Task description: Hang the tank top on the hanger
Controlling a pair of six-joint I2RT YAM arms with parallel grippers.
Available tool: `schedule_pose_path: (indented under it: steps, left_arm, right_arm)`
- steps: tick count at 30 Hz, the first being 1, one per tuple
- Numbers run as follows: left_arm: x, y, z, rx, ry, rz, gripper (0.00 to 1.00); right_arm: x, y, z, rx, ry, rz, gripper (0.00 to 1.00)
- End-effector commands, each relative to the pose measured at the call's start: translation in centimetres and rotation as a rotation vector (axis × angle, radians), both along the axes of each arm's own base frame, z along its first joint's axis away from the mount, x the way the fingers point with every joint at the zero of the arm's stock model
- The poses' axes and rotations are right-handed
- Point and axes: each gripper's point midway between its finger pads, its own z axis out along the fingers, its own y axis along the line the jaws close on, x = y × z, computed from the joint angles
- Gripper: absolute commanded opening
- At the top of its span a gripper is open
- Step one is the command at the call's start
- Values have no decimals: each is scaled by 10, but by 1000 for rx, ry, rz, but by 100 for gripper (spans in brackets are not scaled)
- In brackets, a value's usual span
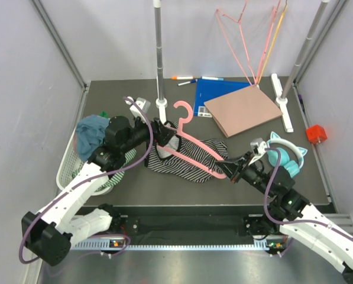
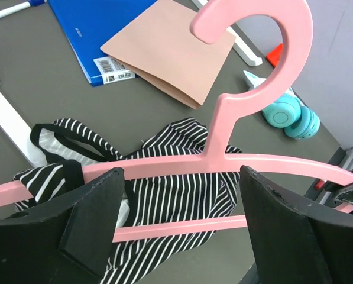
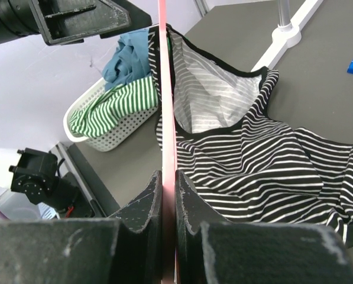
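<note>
Tank top [image 2: 182, 198] partly under hanger [image 2: 223, 121], right tool [image 1: 230, 171] hiding hanger end

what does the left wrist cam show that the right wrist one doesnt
Only left wrist: the curved hook of the hanger, the blue folder, the tan folder and the teal headphones. Only right wrist: the white basket holding a green-striped garment, and the right gripper shut on the hanger. Both: the pink hanger and the striped tank top.
</note>
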Motion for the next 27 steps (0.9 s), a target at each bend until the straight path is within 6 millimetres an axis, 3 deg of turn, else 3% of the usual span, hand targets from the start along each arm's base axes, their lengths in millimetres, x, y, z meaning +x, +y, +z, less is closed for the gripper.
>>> schedule_pose_path:
  steps: [1,8,12,22,27]
  left_arm:
    - [3,-4,34,-26,-119,-22,83]
    - [7,-9,32,-14,-149,-38,83]
    - [9,-21,39,-36,-181,-66,83]
    - [19,-46,29,9,-185,-80,83]
    - [23,-53,26,43,-204,-60,78]
  right_arm:
    - [0,4,23,82,-59,8,0]
    - [0,6,21,91,-55,13,0]
    - [0,8,21,95,-52,18,0]
    - [-3,10,21,106,-53,42,0]
    - [-3,12,19,105,-47,51,0]
